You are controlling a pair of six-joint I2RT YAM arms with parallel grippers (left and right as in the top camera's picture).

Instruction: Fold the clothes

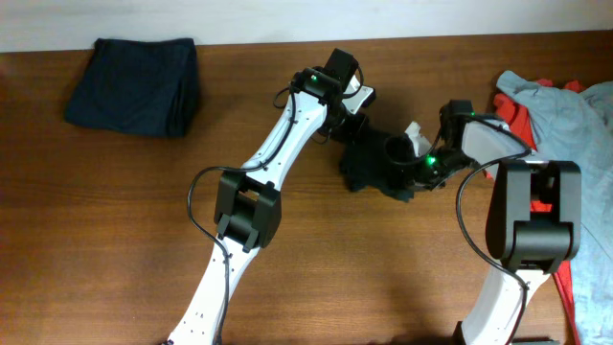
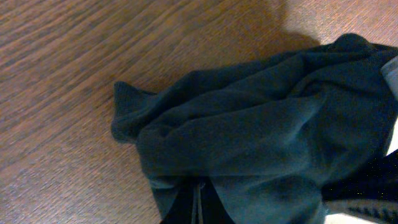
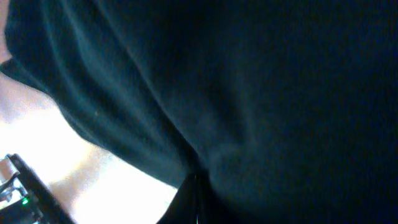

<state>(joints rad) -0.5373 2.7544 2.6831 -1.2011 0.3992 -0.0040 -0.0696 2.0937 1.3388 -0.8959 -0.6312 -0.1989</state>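
A brown wooden table [image 1: 115,220] was seen. A folded navy garment [image 1: 134,84] was laid at its far left corner. A black T-shirt [image 1: 369,168] was bunched near the middle, toward the far edge. A pale grey-blue garment [image 1: 575,120] was heaped with a red garment [image 1: 514,115] at the right edge.

- This looks like a robot test bench, more lab than home. A white-and-black left arm [image 1: 287,134] and right arm [image 1: 532,206] rise from the near edge of a bare wooden table [image 1: 115,240].
- Black cables [image 1: 195,196] loop along the arms, and a small green light [image 1: 313,78] glows close behind the right gripper.
- Clothes lie on the table:
  - a black T-shirt [image 1: 374,168] at the left gripper and the right gripper [image 1: 407,158]
  - a folded navy garment [image 1: 136,73] well off to the left gripper's left
  - a red and pale grey-blue heap [image 1: 565,105] near the right gripper's right
- Beyond both grippers, a plain pale strip [image 1: 239,19] borders the table.
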